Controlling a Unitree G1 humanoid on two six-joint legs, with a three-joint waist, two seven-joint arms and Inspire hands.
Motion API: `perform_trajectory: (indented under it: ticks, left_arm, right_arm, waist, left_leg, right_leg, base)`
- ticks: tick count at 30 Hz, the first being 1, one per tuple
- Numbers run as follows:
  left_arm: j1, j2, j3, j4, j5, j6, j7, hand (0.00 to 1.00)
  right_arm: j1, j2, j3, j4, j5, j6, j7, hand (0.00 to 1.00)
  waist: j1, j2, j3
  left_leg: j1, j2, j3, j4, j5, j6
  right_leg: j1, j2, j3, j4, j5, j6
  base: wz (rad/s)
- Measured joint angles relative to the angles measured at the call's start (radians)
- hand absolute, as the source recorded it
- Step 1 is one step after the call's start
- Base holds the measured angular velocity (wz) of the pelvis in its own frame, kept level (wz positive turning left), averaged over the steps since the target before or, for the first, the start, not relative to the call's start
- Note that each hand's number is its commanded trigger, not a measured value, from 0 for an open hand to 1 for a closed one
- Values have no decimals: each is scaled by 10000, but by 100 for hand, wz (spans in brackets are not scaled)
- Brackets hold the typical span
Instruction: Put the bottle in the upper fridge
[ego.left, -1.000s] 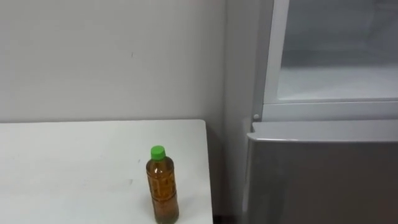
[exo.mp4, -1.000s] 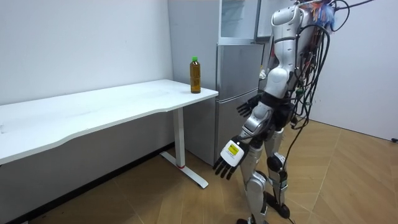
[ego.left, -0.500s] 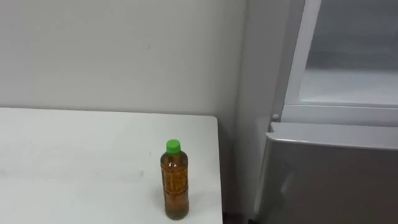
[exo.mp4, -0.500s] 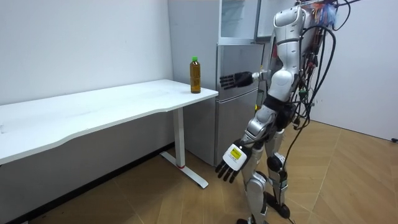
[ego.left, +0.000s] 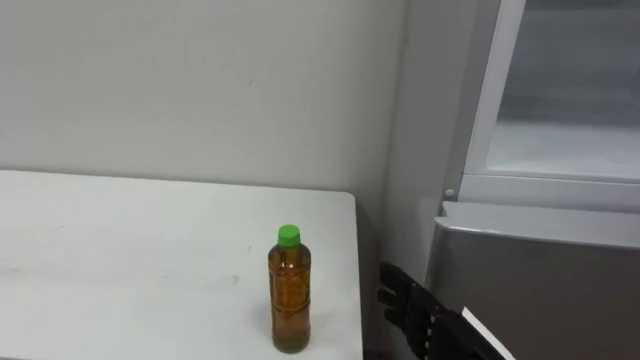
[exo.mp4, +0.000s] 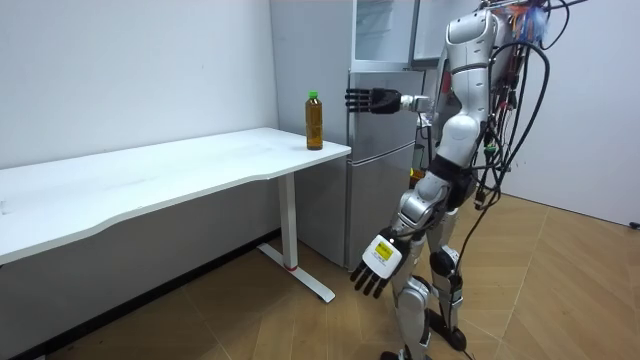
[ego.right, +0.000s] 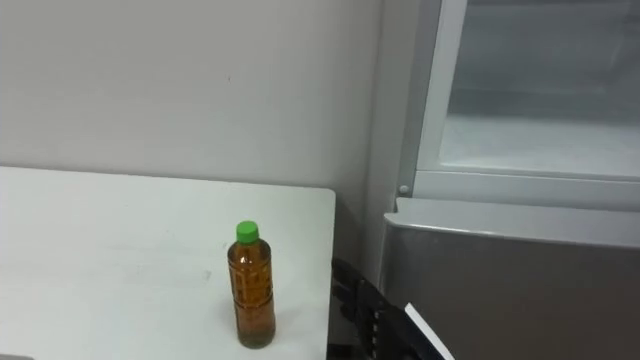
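A clear bottle of brown drink with a green cap stands upright near the right end of the white table. My right hand comes in from the lower right, open with straight fingers, a short way to the right of the bottle and apart from it. In the room view this right hand is held out at chest height toward the bottle. My left hand hangs low beside my legs, fingers relaxed. The upper fridge compartment is open, with a pale, bare shelf.
The grey lower fridge door is closed, right beside the table's end. A plain white wall runs behind the table. I stand on a wooden floor in front of the fridge.
My right hand has risen from hip height to chest height and reached out toward the bottle, entering the eye view. The eye view has shifted with the camera. The bottle stays put.
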Motion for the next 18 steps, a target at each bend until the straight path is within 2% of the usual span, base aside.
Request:
perform_trajectory:
  ticks: [2,8,18]
  left_arm:
    - [-41,14,-28,9,25,24,2,0]
    - [-37,89,-207,17,92,40,35,0]
    - [-15,136,-335,15,384,353,65,0]
  right_arm:
    - [-315,-227,100,-130,8,0,-3,0]
    - [-864,-264,110,-202,206,0,-268,0]
    - [-1038,-721,107,-472,827,0,-769,0]
  waist:
    - [95,-4,2]
    - [128,-76,37]
    - [200,-110,38]
  left_leg:
    - [-13,-1,-9,96,1,1]
    - [-13,-6,-107,124,2,1]
    - [-128,-14,-286,164,3,0]
  right_leg:
    - [-12,-2,2,-26,2,2]
    - [15,-2,-102,-59,2,3]
    - [95,-3,-293,-35,4,1]
  base:
    - [0]
    - [5]
    - [5]
